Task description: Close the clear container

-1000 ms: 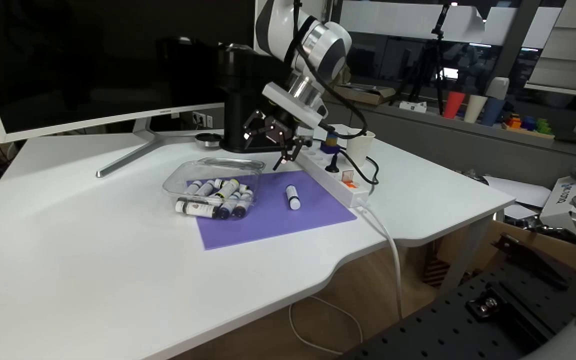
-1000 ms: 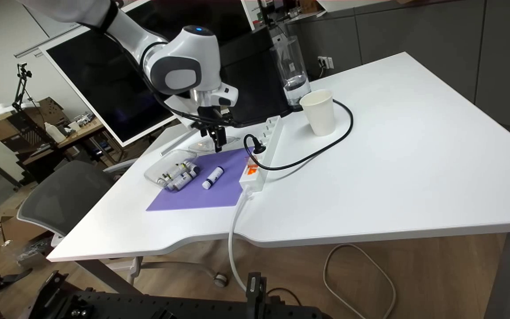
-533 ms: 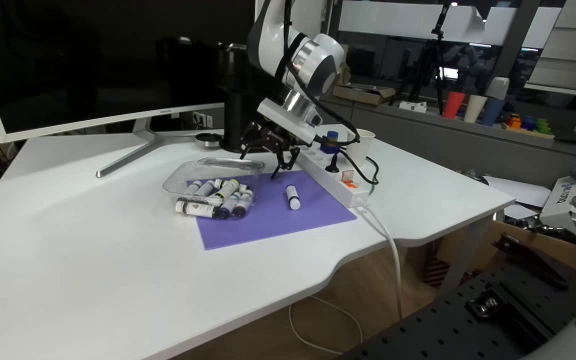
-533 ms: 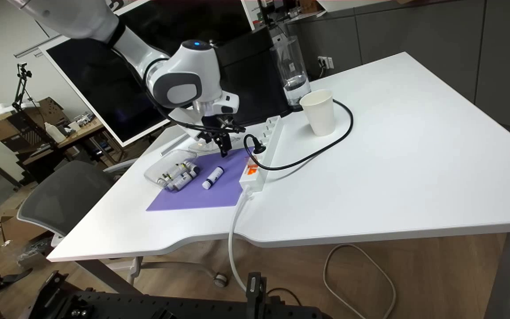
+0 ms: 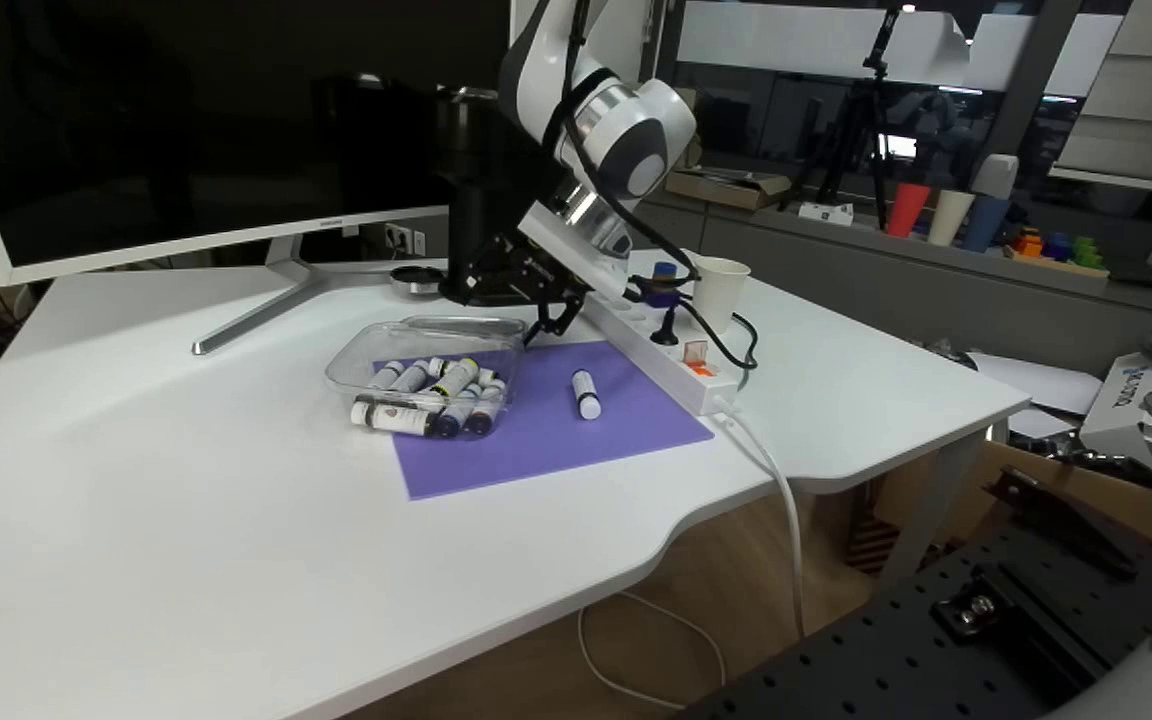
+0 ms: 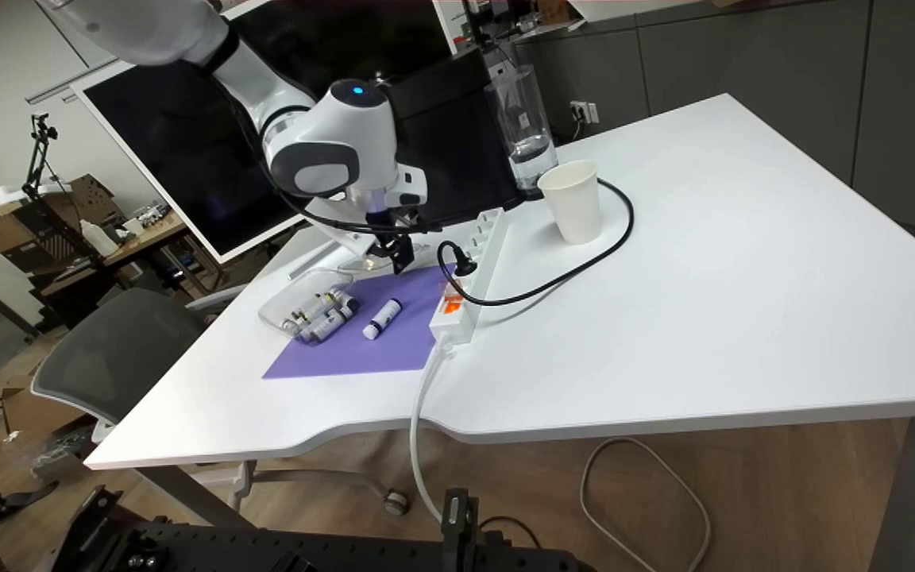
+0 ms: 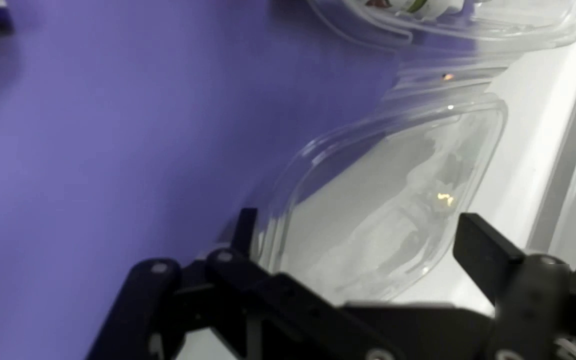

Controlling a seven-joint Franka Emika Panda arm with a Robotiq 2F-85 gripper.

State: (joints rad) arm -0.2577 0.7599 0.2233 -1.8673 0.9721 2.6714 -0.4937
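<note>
My claw (image 7: pixel 358 222) has its blocky black fingers (image 7: pixel 487 251) spread well apart, one to either side of a thin see-through lid (image 7: pixel 378 215); whether either touches its edge I can't tell from here. The lid is glossy plastic, with rounded corners and a raised border that catches bright glints, and a ridged clear strip (image 7: pixel 440 80) runs between it and the clear container (image 5: pixel 364 352). That shallow tub sits partly on a smooth purple mat (image 5: pixel 536 450) and partly on the white bench (image 5: pixel 186 520), the lid lying out beside it. Through its walls I make out a heap of small cylindrical bottles (image 5: pixel 456 378), white-bodied, several with dark caps, some ringed in yellow. A loose bottle (image 6: pixel 382 318) of the same slim shape lies on its side on the mat, apart from the tub. Along the mat's edge I have the long, boxy white power strip (image 5: pixel 671 372), in both exterior views, with a rounded black plug (image 5: pixel 665 332) in it. Near that stands a tapered pale cup (image 6: pixel 573 205), and at the back the wide dark monitor (image 5: pixel 186 130) rests on a slim metal foot (image 5: pixel 251 318).
</note>
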